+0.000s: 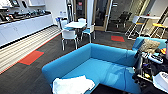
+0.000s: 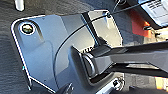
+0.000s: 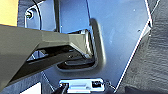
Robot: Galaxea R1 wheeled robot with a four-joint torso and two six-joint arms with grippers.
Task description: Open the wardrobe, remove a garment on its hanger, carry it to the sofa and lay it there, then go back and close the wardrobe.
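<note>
The thin white T-shirt [image 1: 72, 85] lies spread on the bright-blue upholstered corner sofa's [image 1: 105, 63] seat, apparently delivered; both grippers are open.

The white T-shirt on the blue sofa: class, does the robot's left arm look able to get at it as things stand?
Probably yes. The T-shirt lies uncovered on the sofa seat's near end, low and left of centre in the head view, with nothing standing over it. The left arm sits close in by the robot's own base.

A white table [image 1: 75, 24] with white chairs [image 1: 69, 35] stands beyond red floor patches [image 1: 31, 57], near a long counter [image 1: 22, 26].
</note>
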